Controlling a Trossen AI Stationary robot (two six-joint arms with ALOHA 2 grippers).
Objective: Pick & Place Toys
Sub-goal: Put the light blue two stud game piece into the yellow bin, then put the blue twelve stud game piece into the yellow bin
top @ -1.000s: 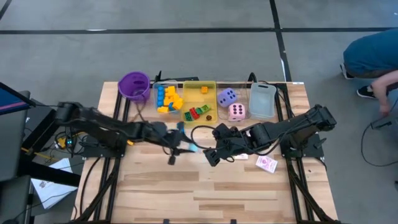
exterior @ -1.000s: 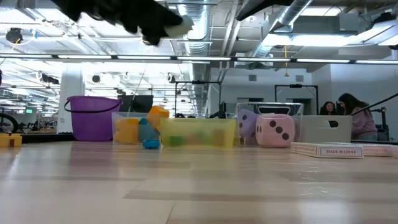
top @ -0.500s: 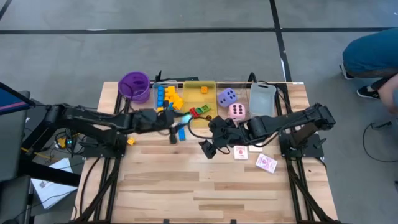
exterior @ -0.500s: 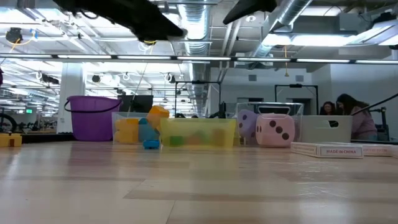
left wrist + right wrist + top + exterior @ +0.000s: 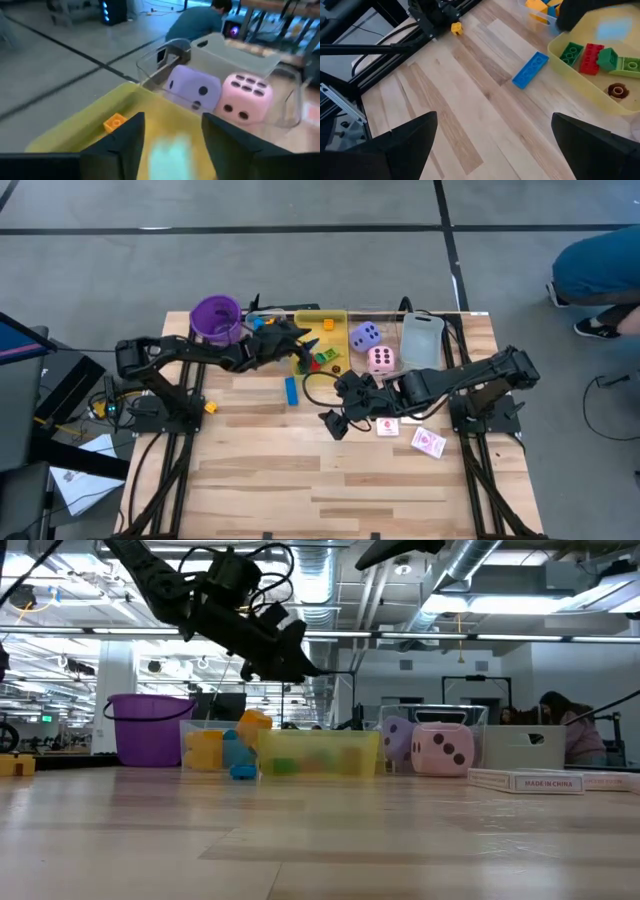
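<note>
Sorting status: partly done, judging from how the toys lay.
Left claw (image 5: pixel 297 338): hung over the yellow tray (image 5: pixel 342 317) at about 12 o'clock on the worktop (image 5: pixel 330 480); its fingers stood parted, with a pale blue-green blur between them in the left wrist view (whether that piece was pinched or falling free I could not tell).
Right claw (image 5: pixel 330 420): waited near the worktop's centre, fingers spread wide, holding nothing.
Yellow tray contents: a green block (image 5: pixel 569 52), a red block (image 5: pixel 590 57), another green block (image 5: pixel 608 59) and an orange block (image 5: pixel 115 122).
Clear tray: yellow and blue blocks (image 5: pixel 262 328) lay at about 11 o'clock, partly hidden by the left arm.
Left to do: a blue block (image 5: pixel 291 390) lay loose on the worktop, just 6 o'clock of the yellow tray; a small yellow block (image 5: pixel 210 407) sat at 9 o'clock by the edge.
Dice: purple die (image 5: pixel 364 335) and pink die (image 5: pixel 380 359) stood side by side, 3 o'clock of the yellow tray.
Cards: two red-patterned cards (image 5: pixel 428 443) lay at about 4 o'clock, not yet collected.
</note>
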